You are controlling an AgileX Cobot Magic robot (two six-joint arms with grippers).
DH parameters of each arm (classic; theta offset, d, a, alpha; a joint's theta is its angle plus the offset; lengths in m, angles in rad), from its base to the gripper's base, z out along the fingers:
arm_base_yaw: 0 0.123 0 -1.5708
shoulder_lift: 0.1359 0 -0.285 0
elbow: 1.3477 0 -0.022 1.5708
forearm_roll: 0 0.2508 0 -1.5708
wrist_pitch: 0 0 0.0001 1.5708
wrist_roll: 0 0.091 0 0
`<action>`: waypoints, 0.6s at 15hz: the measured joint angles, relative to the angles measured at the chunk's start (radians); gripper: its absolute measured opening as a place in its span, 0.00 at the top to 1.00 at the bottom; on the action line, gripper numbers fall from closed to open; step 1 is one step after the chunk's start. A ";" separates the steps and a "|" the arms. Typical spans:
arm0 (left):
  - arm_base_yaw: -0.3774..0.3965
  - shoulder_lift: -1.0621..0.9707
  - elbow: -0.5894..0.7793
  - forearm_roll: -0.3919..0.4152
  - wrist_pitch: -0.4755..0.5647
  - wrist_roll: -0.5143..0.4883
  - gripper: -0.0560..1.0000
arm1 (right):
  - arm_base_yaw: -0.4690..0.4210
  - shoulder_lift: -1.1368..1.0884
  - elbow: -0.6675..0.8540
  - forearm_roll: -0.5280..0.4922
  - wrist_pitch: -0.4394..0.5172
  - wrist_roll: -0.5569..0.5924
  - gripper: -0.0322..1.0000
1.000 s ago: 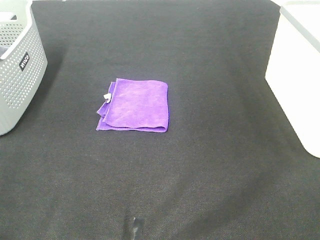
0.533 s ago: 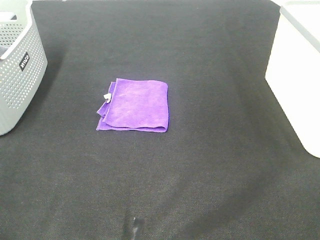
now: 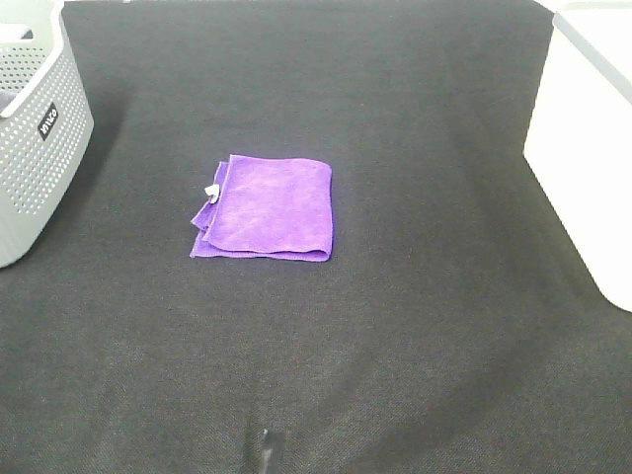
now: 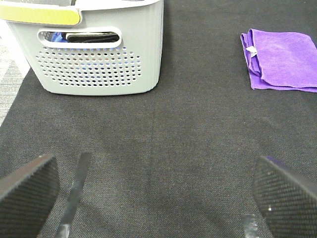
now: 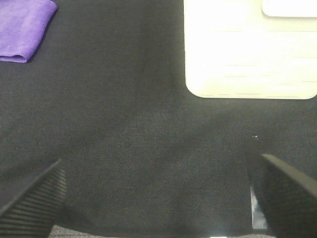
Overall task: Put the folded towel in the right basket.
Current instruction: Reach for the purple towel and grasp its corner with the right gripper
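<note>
A folded purple towel (image 3: 265, 209) lies flat on the black mat, left of centre, with a small white tag at its left edge. It also shows in the left wrist view (image 4: 281, 60) and in a corner of the right wrist view (image 5: 22, 28). The white right basket (image 3: 585, 138) stands at the right edge; the right wrist view shows its wall (image 5: 247, 54). My left gripper (image 4: 158, 191) is open and empty above the mat near the front. My right gripper (image 5: 158, 196) is open and empty, near the white basket. Neither gripper shows in the exterior view.
A grey perforated basket (image 3: 35, 138) stands at the left edge; the left wrist view (image 4: 99, 59) shows dark items inside it. Strips of tape (image 3: 265, 449) mark the mat near the front edge. The black mat (image 3: 415, 326) covers the table.
</note>
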 joint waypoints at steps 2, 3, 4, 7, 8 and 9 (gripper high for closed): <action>0.000 0.000 0.000 0.000 0.000 0.000 0.01 | 0.001 0.000 0.000 0.000 0.000 0.000 0.02; 0.000 0.000 0.000 0.000 0.000 0.000 0.01 | 0.012 0.000 0.000 0.000 0.000 0.000 0.02; 0.000 0.000 0.000 0.000 0.000 0.000 0.01 | 0.029 0.000 0.000 0.000 0.000 0.000 0.02; 0.000 0.000 0.000 0.000 0.000 0.000 0.01 | 0.036 0.000 0.000 0.000 0.000 0.000 0.02; 0.000 0.000 0.000 0.000 0.000 0.000 0.01 | 0.037 0.000 0.000 0.000 0.000 0.000 0.02; 0.000 0.000 0.000 0.000 0.000 0.000 0.01 | 0.037 0.000 0.000 0.000 0.000 0.000 0.02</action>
